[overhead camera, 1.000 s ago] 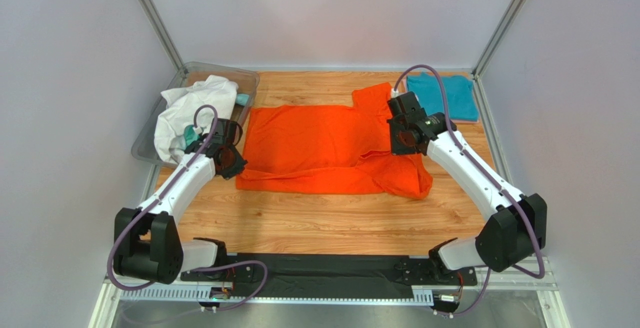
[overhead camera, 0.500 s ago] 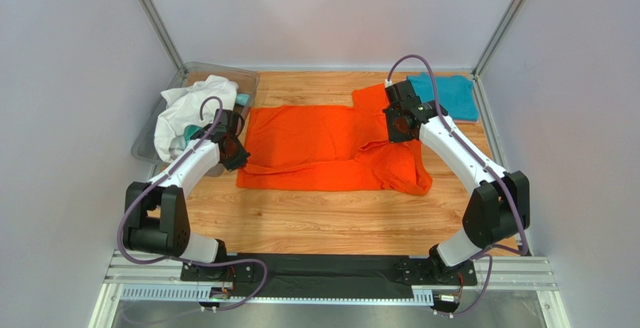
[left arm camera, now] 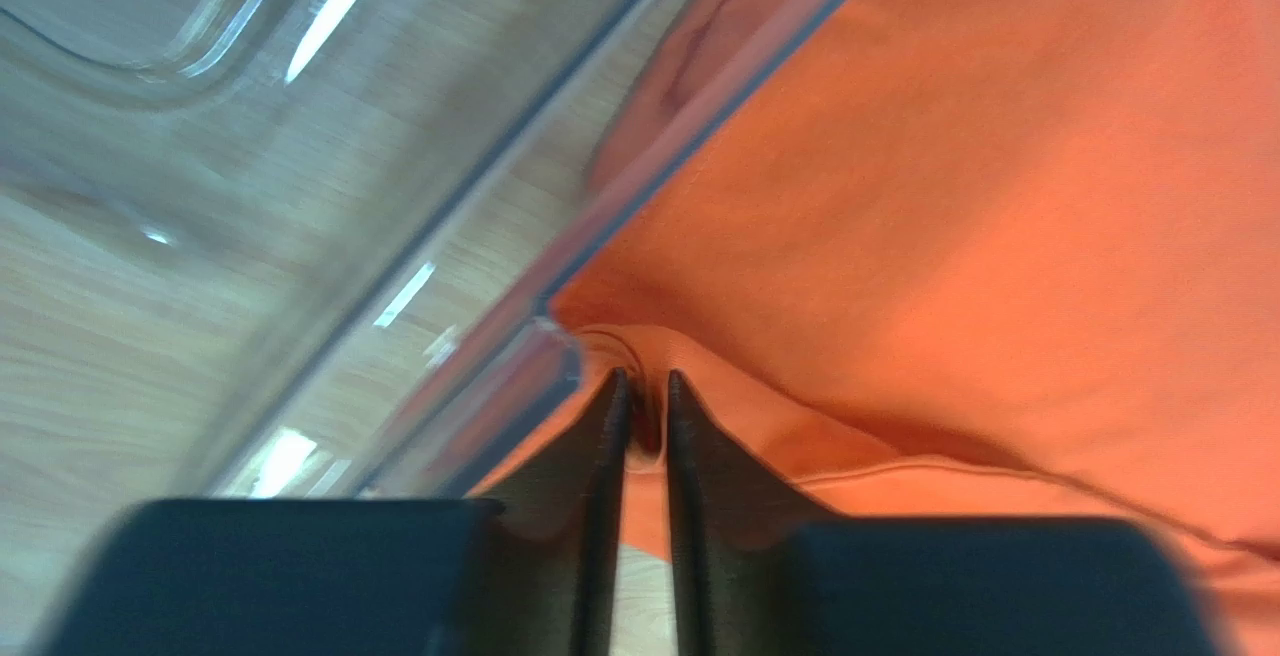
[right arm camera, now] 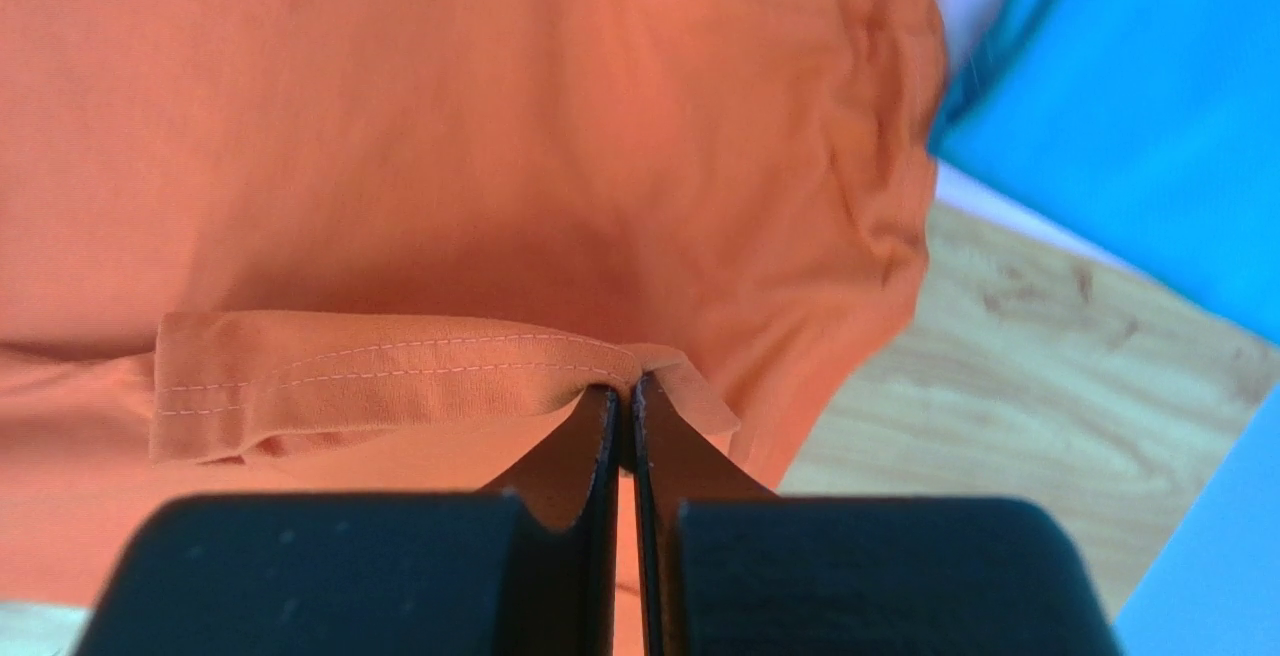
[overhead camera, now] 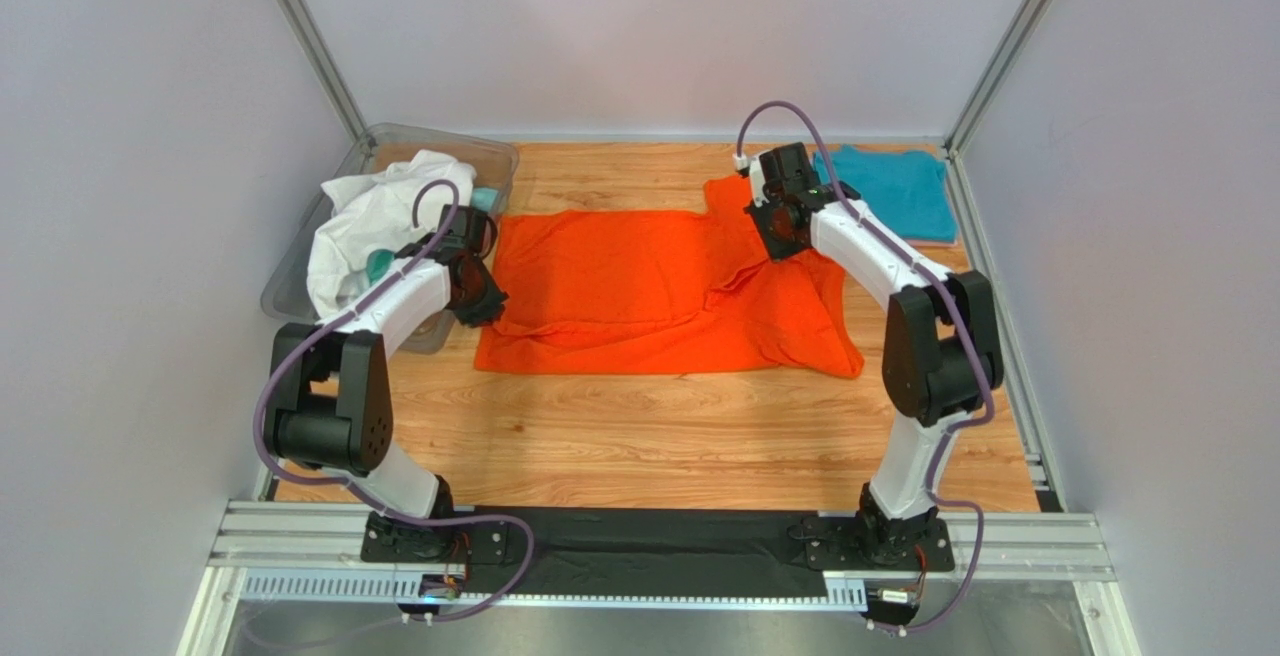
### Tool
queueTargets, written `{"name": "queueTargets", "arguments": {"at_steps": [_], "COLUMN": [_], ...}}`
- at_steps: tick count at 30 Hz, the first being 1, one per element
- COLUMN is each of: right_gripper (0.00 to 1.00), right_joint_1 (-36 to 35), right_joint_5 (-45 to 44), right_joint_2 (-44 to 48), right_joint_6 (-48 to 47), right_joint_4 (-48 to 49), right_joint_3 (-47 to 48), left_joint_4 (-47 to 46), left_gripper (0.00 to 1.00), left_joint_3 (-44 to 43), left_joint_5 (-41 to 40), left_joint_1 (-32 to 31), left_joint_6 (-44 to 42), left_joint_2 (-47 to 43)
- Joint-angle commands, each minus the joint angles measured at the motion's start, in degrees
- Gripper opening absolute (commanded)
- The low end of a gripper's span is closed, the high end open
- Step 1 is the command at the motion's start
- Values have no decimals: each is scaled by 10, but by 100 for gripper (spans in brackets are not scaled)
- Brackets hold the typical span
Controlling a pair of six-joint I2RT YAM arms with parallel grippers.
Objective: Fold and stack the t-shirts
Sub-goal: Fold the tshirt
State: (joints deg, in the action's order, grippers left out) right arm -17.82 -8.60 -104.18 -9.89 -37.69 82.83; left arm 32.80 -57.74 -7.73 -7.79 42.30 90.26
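The orange t-shirt (overhead camera: pixel 631 289) lies spread across the middle of the wooden table, its near part doubled over. My left gripper (overhead camera: pixel 484 293) is opening at the shirt's left edge (left arm camera: pixel 706 416), right beside the clear bin's wall. My right gripper (overhead camera: pixel 771 229) is shut on a stitched hem of the orange t-shirt (right arm camera: pixel 406 379) near its far right sleeve. A folded teal t-shirt (overhead camera: pixel 890 191) lies at the back right and shows blue in the right wrist view (right arm camera: pixel 1142 116). A white t-shirt (overhead camera: pixel 376 221) is heaped in the bin.
The clear plastic bin (overhead camera: pixel 451 158) stands at the back left, its wall (left arm camera: pixel 451 206) close against my left gripper. A bit of teal cloth (overhead camera: pixel 484 199) lies in it. Frame posts stand at the back corners.
Both grippers moved toward the back of the table, carrying the orange shirt's near edge over its body. The near fold now lies further back.
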Motion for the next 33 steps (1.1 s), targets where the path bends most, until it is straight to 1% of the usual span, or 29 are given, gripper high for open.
{"name": "queueTargets", "arguments": {"at_steps": [1, 2, 3, 5, 6, 7, 9, 11, 13, 14, 17, 18, 19, 20, 21, 22, 24, 25, 29, 33], "right_gripper": [2, 12, 17, 27, 46, 55, 66, 71, 84, 100, 100, 100, 100, 100, 100, 100, 100, 100, 100, 100], "right_joint_1": [2, 2, 2, 2, 2, 3, 2, 2, 1, 2, 0, 1, 1, 1, 1, 1, 1, 1, 1, 3], "right_joint_5": [7, -3, -11, -26, -28, -31, -30, -25, -4, 9, 45, 48, 55, 63, 72, 102, 127, 138, 133, 113], "right_joint_2": [-43, -56, -64, -77, -75, -67, -52, -20, 4, 30, 71, 101, 114, 128, 151, 158, 172, 173, 160, 116], "right_joint_6": [-79, -77, -73, -53, -46, -37, -5, 23, 66, 79, 137, 150, 179, 191, 200, 217, 232, 241, 247, 240], "right_joint_4": [55, 47, 29, 19, 17, 17, 14, 12, 11, 11, 12, 17, 21, 26, 40, 43, 50, 52, 70, 88], "right_joint_3": [57, 74, 86, 105, 106, 105, 98, 80, 61, 36, -13, -56, -77, -99, -141, -156, -198, -212, -246, -252], "left_joint_4": [-12, -13, -8, -5, -5, -5, -5, -5, -5, -5, -5, -5, -6, -9, -11, -14, -24, -31, -76, -108], "left_gripper": [25, 64, 75, 88, 99, 100, 100, 100, 100, 100, 100, 100, 100, 100, 100, 100, 100, 100, 100, 100], "left_joint_3": [-19, -20, -23, -25, -26, -26, -30, -33, -34, -32, -26, -22, -19, -16, -13, -11, -2, 2, 27, 36], "left_joint_5": [-13, -13, -12, 3, 8, 11, 25, 35, 53, 57, 65, 65, 72, 73, 73, 89, 98, 110, 136, 152], "left_joint_1": [4, 3, 4, 3, 2, 0, -6, -17, -27, -29, -43, -51, -56, -59, -66, -70, -81, -84, -93, -92], "left_joint_6": [-12, -13, -13, -15, -16, -21, -28, -32, -33, -32, -30, -28, -28, -28, -26, -26, -24, -21, -20, -21], "left_joint_2": [-9, -10, -17, -26, -32, -42, -58, -67, -77, -81, -97, -103, -104, -105, -102, -99, -87, -83, -48, 11]}}
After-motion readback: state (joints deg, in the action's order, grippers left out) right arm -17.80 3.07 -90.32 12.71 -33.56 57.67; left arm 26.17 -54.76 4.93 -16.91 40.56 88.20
